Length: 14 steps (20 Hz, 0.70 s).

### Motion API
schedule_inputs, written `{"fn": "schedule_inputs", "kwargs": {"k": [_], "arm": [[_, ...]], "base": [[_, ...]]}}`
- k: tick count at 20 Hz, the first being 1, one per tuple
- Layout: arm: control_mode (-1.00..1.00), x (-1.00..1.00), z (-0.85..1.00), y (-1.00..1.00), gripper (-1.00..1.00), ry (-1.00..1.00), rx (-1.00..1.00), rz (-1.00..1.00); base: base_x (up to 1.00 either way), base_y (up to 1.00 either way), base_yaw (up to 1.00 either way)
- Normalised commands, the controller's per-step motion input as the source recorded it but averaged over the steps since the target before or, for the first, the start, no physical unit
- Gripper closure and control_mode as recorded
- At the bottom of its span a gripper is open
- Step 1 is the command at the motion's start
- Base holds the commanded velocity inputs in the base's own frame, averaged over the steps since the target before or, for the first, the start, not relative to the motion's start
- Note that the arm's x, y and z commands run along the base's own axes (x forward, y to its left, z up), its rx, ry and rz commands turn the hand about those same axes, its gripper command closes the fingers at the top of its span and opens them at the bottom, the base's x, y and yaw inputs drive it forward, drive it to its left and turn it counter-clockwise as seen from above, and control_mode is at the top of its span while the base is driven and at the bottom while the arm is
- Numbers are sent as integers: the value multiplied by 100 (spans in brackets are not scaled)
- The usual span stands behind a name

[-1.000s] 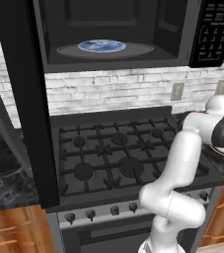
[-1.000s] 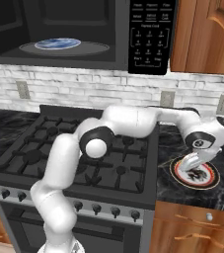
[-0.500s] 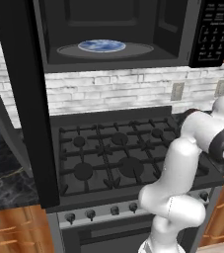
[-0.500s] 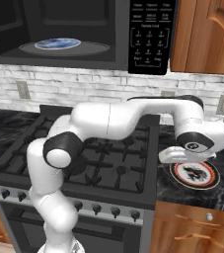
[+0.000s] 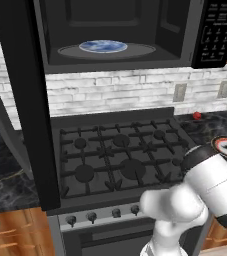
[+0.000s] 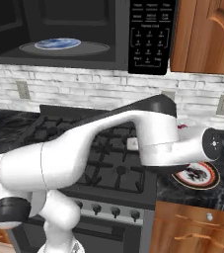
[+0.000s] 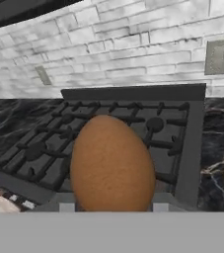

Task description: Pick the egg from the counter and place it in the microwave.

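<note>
Egg (image 7: pixel 112 165) in claw, claw tips hidden behind it, stove (image 7: pixel 133 133) beyond

white lettering on the microwave (image 6: pixel 84 34) keypad panel (image 6: pixel 149 35) is unreadable.

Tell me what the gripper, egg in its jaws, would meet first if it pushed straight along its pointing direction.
Probably the gas stove: the hand view looks past the held egg onto its grates, with the brick backsplash behind. Depth is unclear.

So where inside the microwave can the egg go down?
The microwave stands open. Its glass turntable is bare around the blue plate, which has nothing on it either. The hand holds the brown egg over the stove, whose grates are bumpy.
</note>
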Motion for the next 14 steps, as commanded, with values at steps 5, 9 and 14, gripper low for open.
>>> {"fn": "schedule_inputs", "kwargs": {"k": [5, 9, 14], "arm": [[-100, -21, 100, 100, 100, -16, 0, -20], [-100, 0, 100, 100, 100, 0, 0, -15], [-100, 0, 100, 100, 100, 1, 0, -6]], "base": [[0, 0, 0], [0, 0, 0], [0, 0, 0]]}}
